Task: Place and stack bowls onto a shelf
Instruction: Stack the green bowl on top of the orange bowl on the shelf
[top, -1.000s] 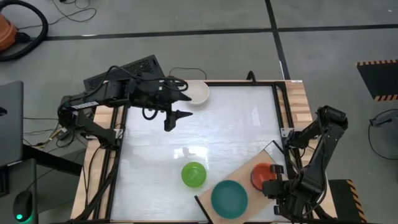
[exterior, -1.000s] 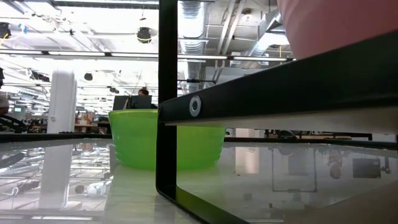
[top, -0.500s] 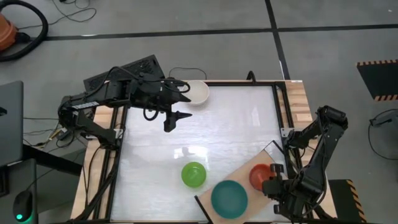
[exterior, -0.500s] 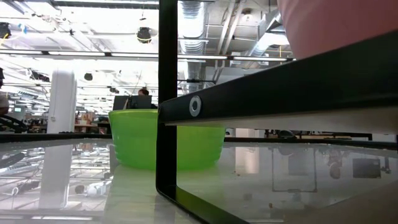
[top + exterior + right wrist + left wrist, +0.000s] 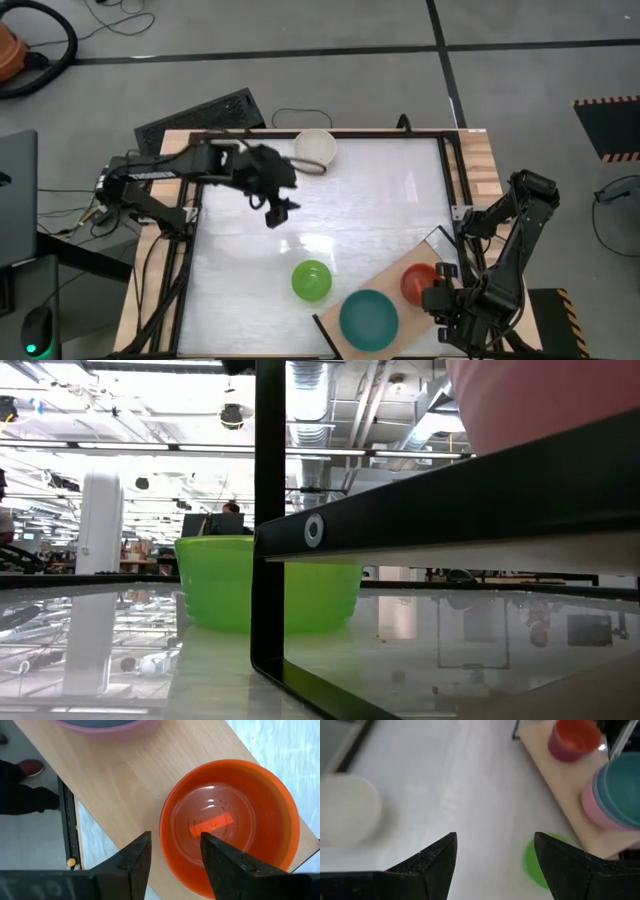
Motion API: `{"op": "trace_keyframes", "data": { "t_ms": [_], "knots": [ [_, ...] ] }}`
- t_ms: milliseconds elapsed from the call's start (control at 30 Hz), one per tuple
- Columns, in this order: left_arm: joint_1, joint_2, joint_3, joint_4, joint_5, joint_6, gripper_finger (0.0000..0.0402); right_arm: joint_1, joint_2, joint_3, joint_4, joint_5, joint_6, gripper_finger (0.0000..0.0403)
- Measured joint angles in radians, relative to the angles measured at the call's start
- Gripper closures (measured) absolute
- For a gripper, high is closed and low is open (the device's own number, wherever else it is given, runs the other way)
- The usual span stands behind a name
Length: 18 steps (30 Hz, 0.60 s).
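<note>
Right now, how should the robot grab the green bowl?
Pinch the green bowl by its rim, coming straight down from above. It sits upright and open on the table, apart from the shelf, so one finger can probably slip inside its thin wall.

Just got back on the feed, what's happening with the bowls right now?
The right gripper sits at the red bowl on the shelf, jaws open astride its rim. A teal bowl is stacked in a pink one beside it. The left gripper, jaws open and empty, hangs over the table between the white bowl and green bowl.
</note>
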<state>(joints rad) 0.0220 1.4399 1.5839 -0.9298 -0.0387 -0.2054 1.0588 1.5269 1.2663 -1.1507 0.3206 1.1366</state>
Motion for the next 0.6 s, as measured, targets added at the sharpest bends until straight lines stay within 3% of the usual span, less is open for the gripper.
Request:
{"op": "trace_keyframes", "data": {
  "t_ms": [333,600],
  "knots": [
    [-0.119,0.0,-0.326,0.243,0.008,-0.169,0.0152,0.0,0.0,0.0,0.035,0.032,0.018,0.0218],
    [-0.181,0.0,-0.478,0.382,0.005,-0.268,0.0152,-0.008,-0.027,0.0,0.048,0.029,0.022,0.0217]
  ]
}}
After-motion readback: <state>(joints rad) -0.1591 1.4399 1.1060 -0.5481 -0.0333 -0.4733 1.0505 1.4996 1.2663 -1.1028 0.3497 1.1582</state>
